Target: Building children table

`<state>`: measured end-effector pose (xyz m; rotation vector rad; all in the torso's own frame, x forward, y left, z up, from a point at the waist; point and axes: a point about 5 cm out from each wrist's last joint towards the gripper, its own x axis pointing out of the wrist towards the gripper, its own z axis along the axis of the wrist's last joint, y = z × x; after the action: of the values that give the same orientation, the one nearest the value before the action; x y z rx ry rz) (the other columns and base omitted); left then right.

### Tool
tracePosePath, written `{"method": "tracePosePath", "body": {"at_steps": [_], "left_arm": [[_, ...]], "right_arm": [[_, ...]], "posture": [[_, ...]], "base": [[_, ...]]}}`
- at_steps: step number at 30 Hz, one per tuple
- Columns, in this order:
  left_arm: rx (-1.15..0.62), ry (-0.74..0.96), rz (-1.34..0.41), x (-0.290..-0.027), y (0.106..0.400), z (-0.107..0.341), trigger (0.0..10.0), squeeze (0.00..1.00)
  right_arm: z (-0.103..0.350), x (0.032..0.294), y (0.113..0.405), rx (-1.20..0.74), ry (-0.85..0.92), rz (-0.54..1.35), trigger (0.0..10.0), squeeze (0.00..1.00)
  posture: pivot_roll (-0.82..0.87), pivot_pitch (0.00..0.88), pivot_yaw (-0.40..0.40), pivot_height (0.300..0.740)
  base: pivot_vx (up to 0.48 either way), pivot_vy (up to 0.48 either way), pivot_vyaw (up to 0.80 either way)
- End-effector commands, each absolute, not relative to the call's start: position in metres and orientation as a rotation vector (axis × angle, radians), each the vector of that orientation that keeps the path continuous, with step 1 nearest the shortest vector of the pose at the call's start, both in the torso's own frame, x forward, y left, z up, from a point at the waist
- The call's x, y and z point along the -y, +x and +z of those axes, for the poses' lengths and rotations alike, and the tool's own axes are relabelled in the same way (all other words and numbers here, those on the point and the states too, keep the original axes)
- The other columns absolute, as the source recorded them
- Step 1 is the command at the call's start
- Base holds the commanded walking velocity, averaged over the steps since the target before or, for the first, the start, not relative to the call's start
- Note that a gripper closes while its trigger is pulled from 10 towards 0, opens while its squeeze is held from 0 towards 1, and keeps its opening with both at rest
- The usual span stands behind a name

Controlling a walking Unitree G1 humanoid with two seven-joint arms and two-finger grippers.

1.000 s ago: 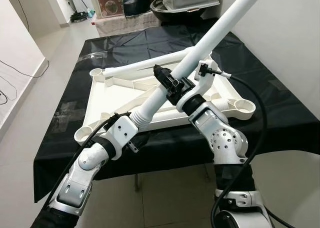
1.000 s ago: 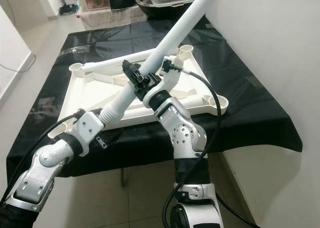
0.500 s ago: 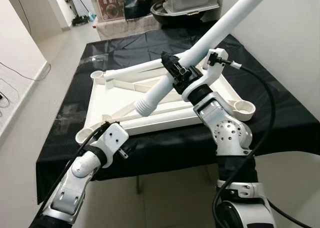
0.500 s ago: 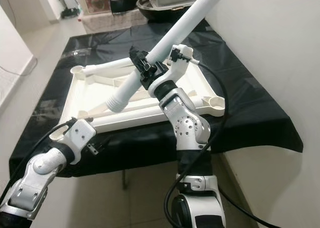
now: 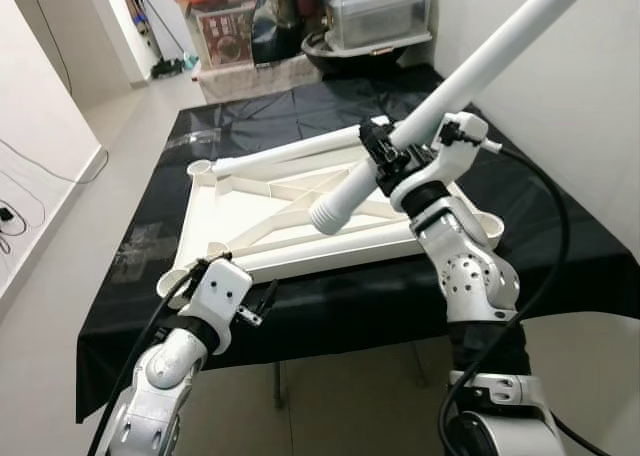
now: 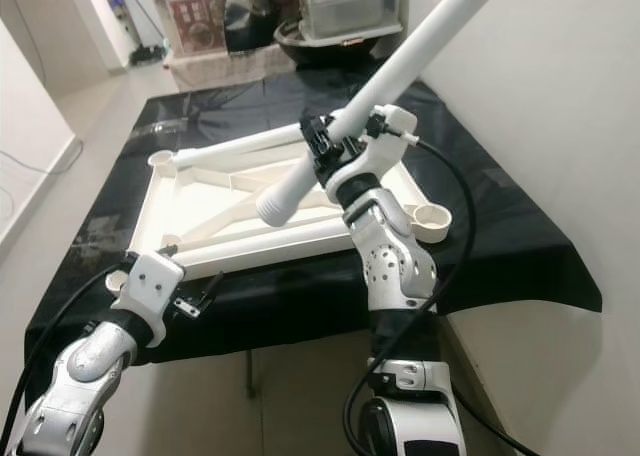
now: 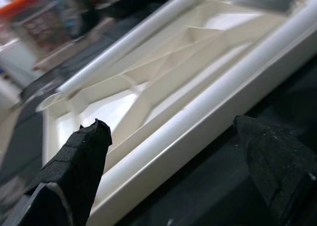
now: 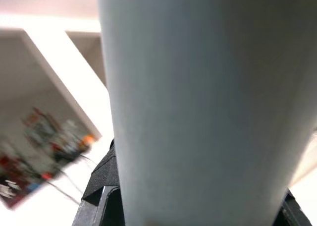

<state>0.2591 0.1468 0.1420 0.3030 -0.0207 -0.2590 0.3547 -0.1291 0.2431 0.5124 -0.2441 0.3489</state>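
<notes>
A white children's tabletop (image 5: 250, 211) lies upside down on the black-covered table (image 5: 560, 246), with round leg sockets (image 5: 482, 222) at its corners. One white leg (image 5: 290, 153) lies along its far edge. My right gripper (image 5: 392, 159) is shut on a second long white leg (image 5: 480, 71), held in the air and slanting up to the right. The lower end (image 5: 328, 214) of this leg hangs over the tabletop's middle. My left gripper (image 5: 267, 301) is open with nothing in it, low at the table's near edge, and it faces the tabletop's near rim (image 7: 198, 122).
A white wall (image 5: 600, 96) stands close on the right, near the raised leg's upper end. Storage boxes and bins (image 5: 380, 11) are stacked behind the table. Open floor (image 5: 90, 226) runs along the left side, with a cable by the wall.
My left gripper has come away from the leg's lower end and stayed at the table's near edge. My right gripper has carried the leg up and farther over the tabletop.
</notes>
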Motion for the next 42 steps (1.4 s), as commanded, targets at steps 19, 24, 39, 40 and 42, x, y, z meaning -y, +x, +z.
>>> {"method": "tracePosePath", "body": {"at_steps": [19,24,39,40,42], "left_arm": [[0.080,0.116,-0.106,-0.133,0.248,0.157,10.0,0.00],[0.088,0.093,-0.096,-0.134,0.250,0.160,10.0,0.00],[0.096,0.084,-0.051,-0.137,0.254,0.167,10.0,0.00],[0.100,0.072,-0.041,-0.137,0.255,0.169,10.0,0.00],[0.106,0.064,-0.036,-0.137,0.255,0.171,10.0,0.00]], "right_arm": [[0.207,0.114,0.343,0.181,0.264,0.266,10.0,0.00],[0.206,0.110,0.341,0.184,0.253,0.274,10.0,0.00],[0.220,0.103,0.344,0.235,0.243,0.294,10.0,0.00],[0.224,0.102,0.345,0.247,0.242,0.299,10.0,0.00],[0.226,0.101,0.345,0.254,0.241,0.302,10.0,0.00]], "posture": [[-0.05,0.000,0.063,0.740],[-0.05,0.000,0.061,0.740],[-0.04,0.000,0.053,0.740],[-0.05,0.000,0.052,0.740],[-0.05,0.000,0.052,0.740]], "base": [[0.000,0.000,0.49],[0.000,0.288,0.00],[0.000,0.352,0.00],[0.000,0.000,0.00],[0.000,0.000,0.00]]}}
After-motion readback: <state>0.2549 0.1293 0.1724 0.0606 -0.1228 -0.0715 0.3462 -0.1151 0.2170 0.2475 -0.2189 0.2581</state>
